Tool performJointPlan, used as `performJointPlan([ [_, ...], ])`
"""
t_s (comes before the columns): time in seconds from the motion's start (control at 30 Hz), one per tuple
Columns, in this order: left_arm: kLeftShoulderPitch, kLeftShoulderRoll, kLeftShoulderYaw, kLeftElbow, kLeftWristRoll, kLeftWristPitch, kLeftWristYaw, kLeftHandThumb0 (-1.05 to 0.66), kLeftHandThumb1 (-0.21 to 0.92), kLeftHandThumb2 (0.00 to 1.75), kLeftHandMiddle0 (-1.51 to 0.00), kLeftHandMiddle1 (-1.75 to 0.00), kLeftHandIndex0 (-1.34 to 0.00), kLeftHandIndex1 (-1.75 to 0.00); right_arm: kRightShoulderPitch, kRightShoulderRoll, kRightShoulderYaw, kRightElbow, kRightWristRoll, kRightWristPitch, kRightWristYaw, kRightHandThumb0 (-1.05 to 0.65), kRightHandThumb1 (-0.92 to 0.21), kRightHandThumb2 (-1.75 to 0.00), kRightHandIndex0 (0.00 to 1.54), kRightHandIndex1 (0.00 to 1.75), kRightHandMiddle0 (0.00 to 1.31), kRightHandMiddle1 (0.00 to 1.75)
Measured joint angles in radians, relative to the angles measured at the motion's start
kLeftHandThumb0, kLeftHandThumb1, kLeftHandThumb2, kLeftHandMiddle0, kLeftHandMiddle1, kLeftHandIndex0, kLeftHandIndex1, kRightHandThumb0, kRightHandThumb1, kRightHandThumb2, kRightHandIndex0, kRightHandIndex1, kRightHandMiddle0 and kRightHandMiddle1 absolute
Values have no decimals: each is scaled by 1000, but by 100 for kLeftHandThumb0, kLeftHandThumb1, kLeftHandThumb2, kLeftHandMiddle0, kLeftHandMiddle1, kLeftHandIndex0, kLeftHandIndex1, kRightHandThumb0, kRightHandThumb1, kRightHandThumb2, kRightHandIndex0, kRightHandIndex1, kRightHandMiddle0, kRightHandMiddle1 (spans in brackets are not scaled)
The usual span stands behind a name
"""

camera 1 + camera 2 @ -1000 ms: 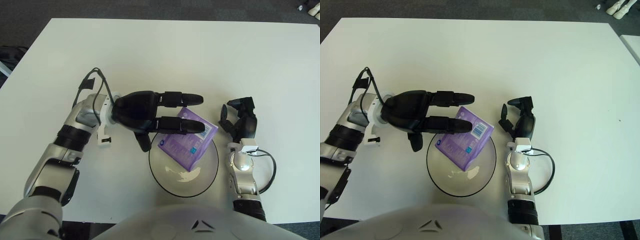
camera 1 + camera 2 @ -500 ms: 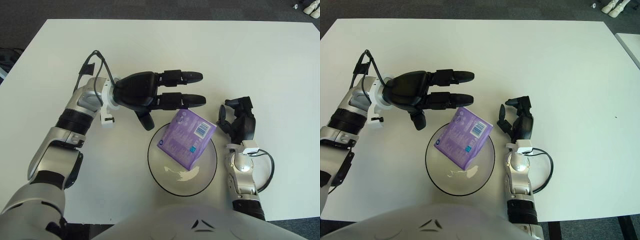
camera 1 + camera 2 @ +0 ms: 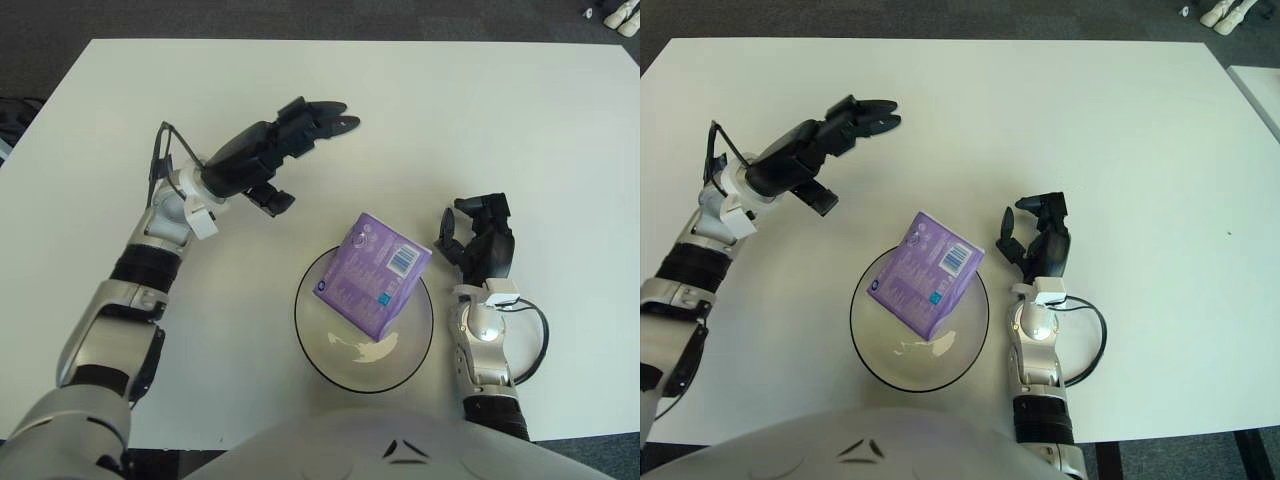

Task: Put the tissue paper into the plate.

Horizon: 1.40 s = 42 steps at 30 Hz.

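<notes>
A purple tissue pack (image 3: 373,272) lies tilted in the clear, dark-rimmed bowl-like plate (image 3: 312,340), its upper right corner leaning on the rim. My left hand (image 3: 283,150) hovers up and to the left of the plate, well away from the pack, its fingers spread and holding nothing. My right hand (image 3: 478,240) shows just right of the plate, fingers loosely curled around nothing.
The white table (image 3: 420,120) spreads around the plate, with dark floor beyond its far edge. A black cable (image 3: 535,340) loops beside my right forearm. White objects (image 3: 612,12) lie on the floor at the far right.
My left hand let go of the tissue pack, rose and drew back to the upper left. The pack stays in the plate. My right hand has not moved.
</notes>
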Motion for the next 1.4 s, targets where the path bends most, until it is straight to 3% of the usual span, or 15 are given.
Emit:
performJointPlan([
  [0.07,28,-33,40,-6,34,54,55,-48,73,90,-36,-167,-21,-168,0,-2,1,0,-1,3,-4,-39,-65,-91,50,133,35,175],
  [0.1,41,-54,59,-7,53,82,86,-45,69,92,-52,-170,-27,-170,-1,-3,1,1,-2,4,-5,-39,-65,-90,50,133,35,175],
  [0.17,53,-93,89,-1,102,122,151,-43,64,95,-68,-172,-34,-172,-2,-4,2,2,-3,6,-7,-39,-65,-90,50,133,35,175],
  [0.23,57,-127,115,13,159,146,222,-44,52,108,-92,-174,-44,-174,-4,-7,2,4,-4,8,-8,-39,-65,-90,50,133,35,175],
  [0.33,58,-166,135,23,213,187,299,-44,45,116,-105,-174,-50,-174,-10,-9,2,6,-4,11,-11,-39,-65,-91,51,133,35,175],
  [0.63,52,-210,147,70,190,249,336,-46,38,125,-110,-175,-56,-175,-17,-11,5,11,-4,22,-14,-39,-64,-92,53,133,36,175],
  [0.8,70,-237,174,42,164,362,360,-45,40,122,-110,-175,-54,-175,-17,-12,5,12,-4,33,-14,-39,-64,-91,53,134,36,175],
  [0.97,93,-284,178,-45,111,530,361,-45,40,122,-111,-175,-54,-175,-20,-13,3,13,-4,34,-14,-39,-65,-91,52,134,36,175],
  [1.13,93,-339,188,-47,35,683,359,-46,36,127,-113,-175,-57,-175,-24,-12,3,15,-1,35,-13,-39,-64,-91,52,134,36,175],
  [1.4,117,-395,209,-47,-44,762,354,-49,30,135,-113,-175,-63,-175,-28,-12,0,18,-1,36,-13,-39,-63,-93,52,135,36,175],
])
